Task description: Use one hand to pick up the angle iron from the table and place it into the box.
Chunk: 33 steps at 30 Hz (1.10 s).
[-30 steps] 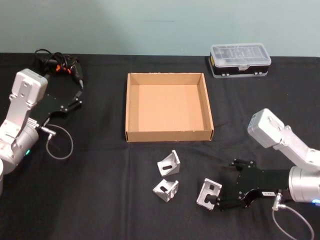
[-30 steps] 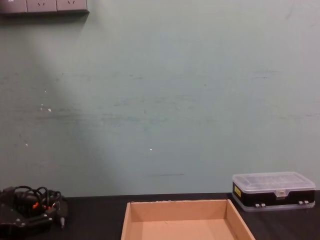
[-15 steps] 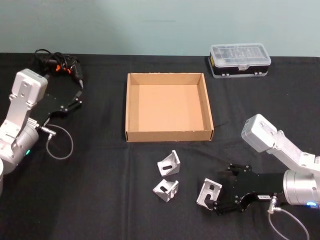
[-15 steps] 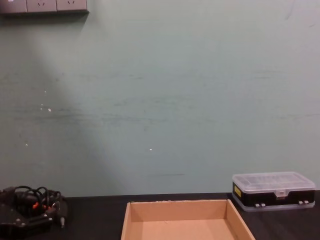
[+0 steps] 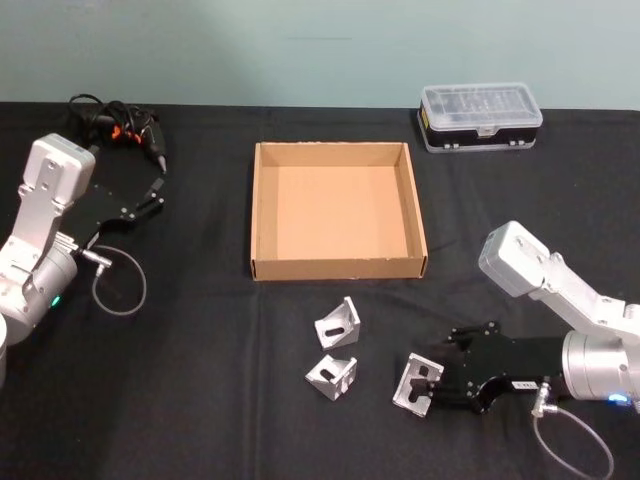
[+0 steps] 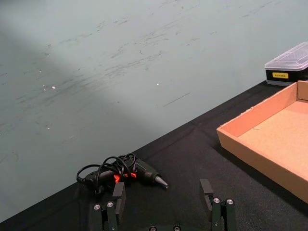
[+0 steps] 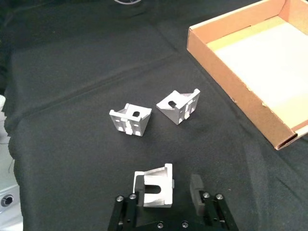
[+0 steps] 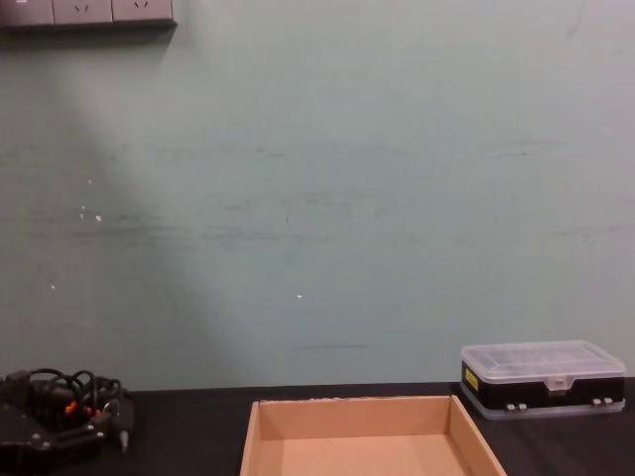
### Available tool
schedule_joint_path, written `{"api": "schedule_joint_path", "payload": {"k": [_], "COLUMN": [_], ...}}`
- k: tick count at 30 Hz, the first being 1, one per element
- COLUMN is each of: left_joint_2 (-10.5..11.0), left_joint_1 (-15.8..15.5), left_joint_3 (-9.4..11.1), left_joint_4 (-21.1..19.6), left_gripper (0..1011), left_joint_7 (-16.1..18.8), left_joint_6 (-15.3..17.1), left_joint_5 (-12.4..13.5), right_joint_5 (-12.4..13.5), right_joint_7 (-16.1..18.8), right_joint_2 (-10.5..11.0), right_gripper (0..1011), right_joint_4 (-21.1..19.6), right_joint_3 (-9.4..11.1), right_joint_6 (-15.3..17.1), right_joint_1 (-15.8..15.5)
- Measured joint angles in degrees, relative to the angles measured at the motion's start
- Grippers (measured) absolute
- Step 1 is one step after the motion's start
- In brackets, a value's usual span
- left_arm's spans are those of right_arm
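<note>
Rightmost angle iron (image 5: 418, 382) on table (image 5: 200, 350) — box (image 5: 338, 268) beyond

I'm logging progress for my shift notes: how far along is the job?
Done: nothing; the box is empty. In hand: the right gripper, open, straddles one angle iron on the table, not lifted. Remaining: close, lift, place in box. Two other angle irons lie nearby; left gripper sits parked, open.

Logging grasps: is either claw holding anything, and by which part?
Nothing is held. The right claw sits open around the rightmost angle iron, one finger clear of it. The left claw is open, empty.
</note>
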Motion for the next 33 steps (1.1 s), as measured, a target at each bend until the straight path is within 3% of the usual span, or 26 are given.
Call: {"api": "schedule_joint_path", "payload": {"k": [5, 7, 18, 33], "left_joint_2": [0.0, 0.0, 0.0, 0.0], "left_joint_1": [0.0, 0.0, 0.0, 0.0], "left_joint_3": [0.0, 0.0, 0.0, 0.0], "left_joint_4": [0.0, 0.0, 0.0, 0.0], "left_gripper": [1000, 1000, 1000, 1000], "left_joint_7": [0.0, 0.0, 0.0, 0.0], "left_joint_6": [0.0, 0.0, 0.0, 0.0], "left_joint_5": [0.0, 0.0, 0.0, 0.0], "right_joint_5": [-0.11, -0.15, -0.11, 0.03], "right_joint_7": [0.04, 0.04, 0.05, 0.36], "right_joint_2": [-0.12, -0.17, -0.64, -1.37], "right_gripper": [435, 418, 62, 54], "right_joint_4": [0.13, 0.19, 0.51, 0.56], "right_joint_3": [0.02, 0.05, 0.14, 0.04], "right_joint_6": [-0.25, -0.32, -0.41, -1.37], "right_joint_1": [0.18, 0.22, 0.5, 1.25]}}
